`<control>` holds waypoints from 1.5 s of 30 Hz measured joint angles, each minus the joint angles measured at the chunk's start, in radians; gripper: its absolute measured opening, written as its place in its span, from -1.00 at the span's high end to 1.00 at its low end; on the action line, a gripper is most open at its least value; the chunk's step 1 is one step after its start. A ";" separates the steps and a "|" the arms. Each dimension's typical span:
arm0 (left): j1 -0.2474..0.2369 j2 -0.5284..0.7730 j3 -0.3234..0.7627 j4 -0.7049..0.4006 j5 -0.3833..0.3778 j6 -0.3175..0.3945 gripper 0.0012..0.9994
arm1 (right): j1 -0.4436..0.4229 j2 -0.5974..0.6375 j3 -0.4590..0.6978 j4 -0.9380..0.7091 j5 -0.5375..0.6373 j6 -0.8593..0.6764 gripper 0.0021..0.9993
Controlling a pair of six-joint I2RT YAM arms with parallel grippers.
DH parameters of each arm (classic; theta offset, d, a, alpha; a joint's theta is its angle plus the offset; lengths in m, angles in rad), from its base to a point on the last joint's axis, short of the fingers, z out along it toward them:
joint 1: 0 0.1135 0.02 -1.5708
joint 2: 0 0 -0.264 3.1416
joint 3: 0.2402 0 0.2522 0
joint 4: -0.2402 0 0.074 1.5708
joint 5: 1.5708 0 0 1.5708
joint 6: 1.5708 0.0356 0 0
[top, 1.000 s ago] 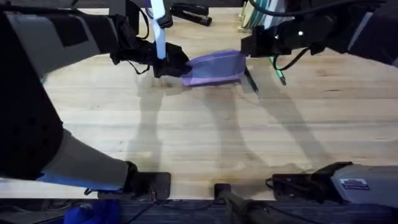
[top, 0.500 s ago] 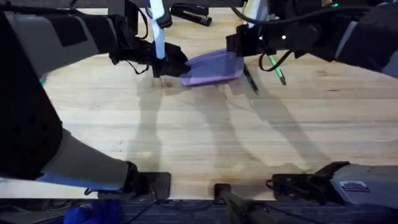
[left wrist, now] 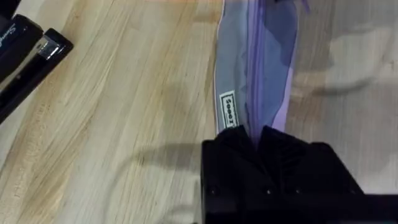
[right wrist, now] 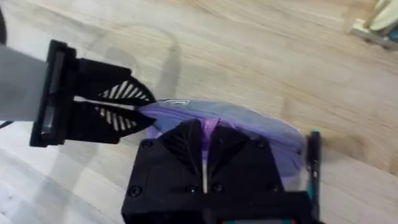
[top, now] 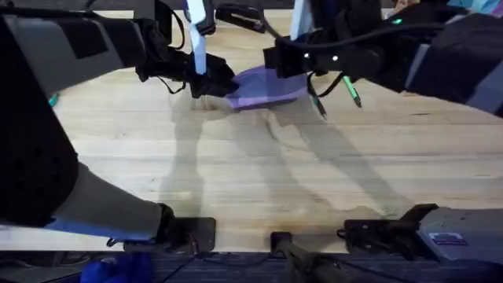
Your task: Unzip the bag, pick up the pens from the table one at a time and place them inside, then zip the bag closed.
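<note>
Both pincers are pressed together on the pouch. From overhead, the left pincer (top: 211, 81) pinches the pouch's 9 o'clock end; its wrist view shows the black fingers (left wrist: 239, 146) clamped on the fabric beside a small white label (left wrist: 228, 113). The right pincer (top: 277, 63) is closed on the top edge of the pouch near its middle, and the right wrist view shows its fingers (right wrist: 186, 140) meeting on the pinker zipper strip, with the left pincer (right wrist: 134, 107) nipping the pouch's end just beside them.

Largest first: the table (top: 251, 165) is pale planks with grain running 9 to 3 o'clock. The pouch (top: 263, 86), lavender, lies toward 12 o'clock on the table, its long axis running roughly 9 to 3 o'clock, zipper edge up.

Just past the pouch's 3 o'clock end lies the dark pen (top: 317, 103), pointing from about 11 to 5 o'clock. The green pen (top: 351, 90) lies farther toward 3 o'clock, nearly parallel to it, and the two are apart. A black stapler (top: 240, 17) sits at 12 o'clock near the far edge.
</note>
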State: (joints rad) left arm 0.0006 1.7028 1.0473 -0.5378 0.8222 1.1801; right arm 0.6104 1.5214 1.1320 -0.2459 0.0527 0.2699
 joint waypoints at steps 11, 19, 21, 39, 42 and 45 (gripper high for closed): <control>0.000 0.000 0.000 -0.001 -0.007 0.000 0.92 | 0.093 0.063 0.000 0.057 -0.008 0.008 0.94; 0.000 0.000 0.000 0.000 -0.008 0.000 0.92 | 0.094 0.071 0.000 0.095 -0.024 0.050 0.94; 0.000 0.000 0.000 0.000 -0.007 0.000 0.92 | 0.094 0.071 0.000 0.099 -0.031 0.060 0.94; 0.000 0.000 0.000 -0.001 -0.007 0.000 0.92 | 0.146 0.113 0.000 0.217 -0.176 0.113 0.94; -0.002 0.000 0.000 0.000 -0.003 0.002 0.92 | 0.157 0.112 0.005 0.231 -0.196 0.116 0.94; -0.002 0.000 0.000 0.000 -0.003 0.002 0.92 | 0.156 0.113 0.005 0.231 -0.197 0.116 0.94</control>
State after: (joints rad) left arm -0.0013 1.7027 1.0473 -0.5377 0.8188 1.1816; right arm 0.7666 1.6341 1.1370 -0.0151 -0.1440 0.3862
